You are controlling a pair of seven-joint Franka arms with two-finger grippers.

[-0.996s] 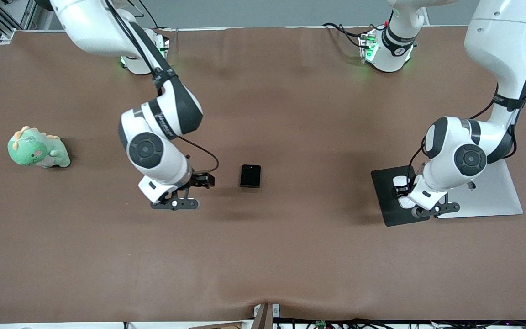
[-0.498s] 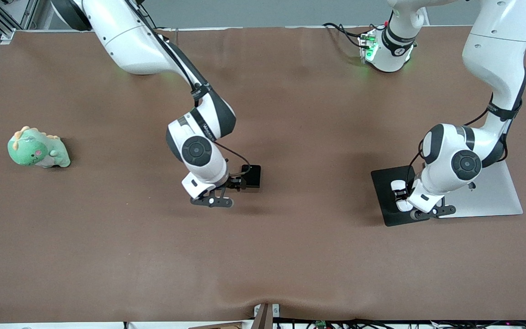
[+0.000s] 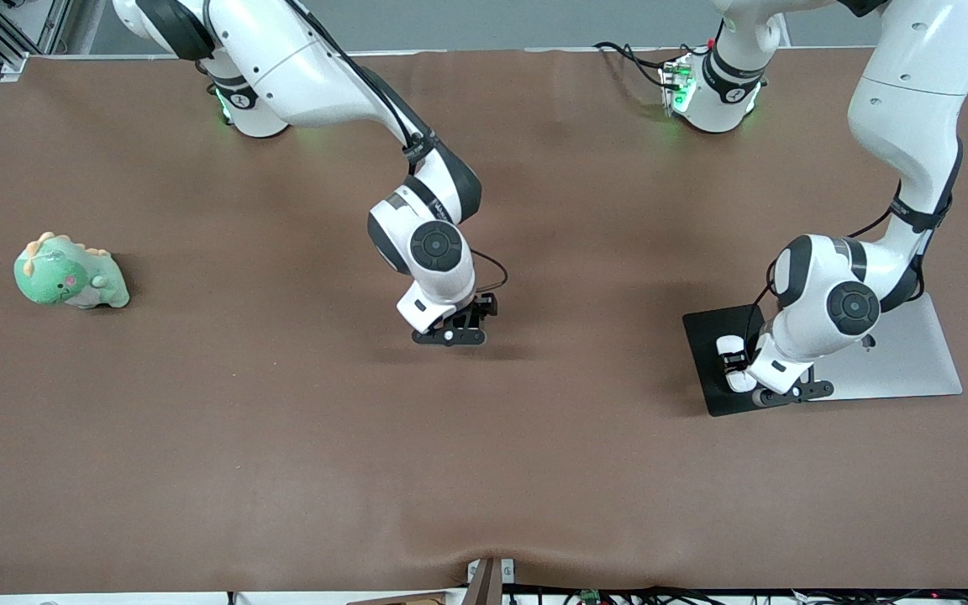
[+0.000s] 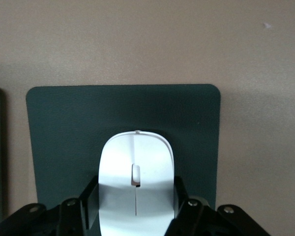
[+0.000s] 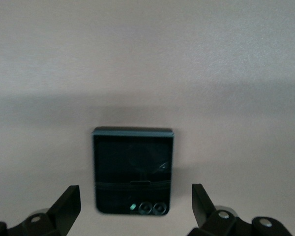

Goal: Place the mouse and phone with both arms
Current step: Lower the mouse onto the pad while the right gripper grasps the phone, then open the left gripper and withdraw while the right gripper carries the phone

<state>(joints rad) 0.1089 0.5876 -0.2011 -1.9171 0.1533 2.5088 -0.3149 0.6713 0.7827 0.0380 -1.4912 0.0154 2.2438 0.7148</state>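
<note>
Nearest the front camera, toward the left arm's end of the table: left gripper [image 3: 743, 375] clamped across the sides of the white mouse [image 4: 136, 187], held low over the dark mouse pad [image 3: 709, 353], contact with the pad not discernible; pad lay just beside a pale grey slab [image 3: 912, 353]. Mid-table: right gripper [image 5: 136, 209] hovered over the black phone [image 5: 132, 169], fingers [image 5: 66, 206] spread wide, one past each long side; phone flat, camera dots at the end closest to the gripper, long axis running between the fingers, hidden under the wrist from the front. Farther, toward the right arm's end: green plush dinosaur [image 3: 68, 273]. No readable writing.
</note>
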